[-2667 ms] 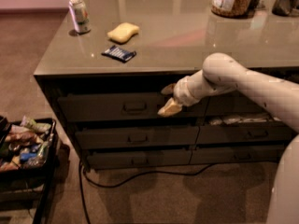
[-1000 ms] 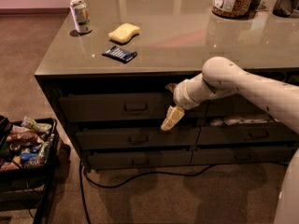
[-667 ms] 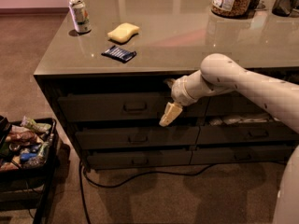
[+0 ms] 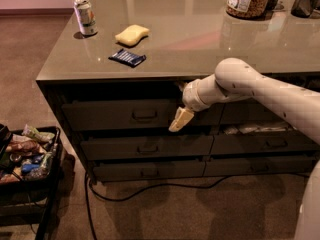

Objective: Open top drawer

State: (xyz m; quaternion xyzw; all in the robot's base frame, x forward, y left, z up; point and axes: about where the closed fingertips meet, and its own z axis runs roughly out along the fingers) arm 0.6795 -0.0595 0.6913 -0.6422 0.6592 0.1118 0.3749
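- The counter (image 4: 200,44) is a glossy grey slab over dull metal fronts.
- The top drawer (image 4: 110,115), below the counter's front edge near its left corner, looks shut.
- The claw (image 4: 181,119), a pale wedge, has moved slightly up the panel's right end, so it seems not yet hooked on; spread or pressed together cannot be told.
- The small loop handle (image 4: 145,115) sits untouched.

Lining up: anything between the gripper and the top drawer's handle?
No. In the camera view, only bare front of the top drawer separates its handle from the gripper to the right.
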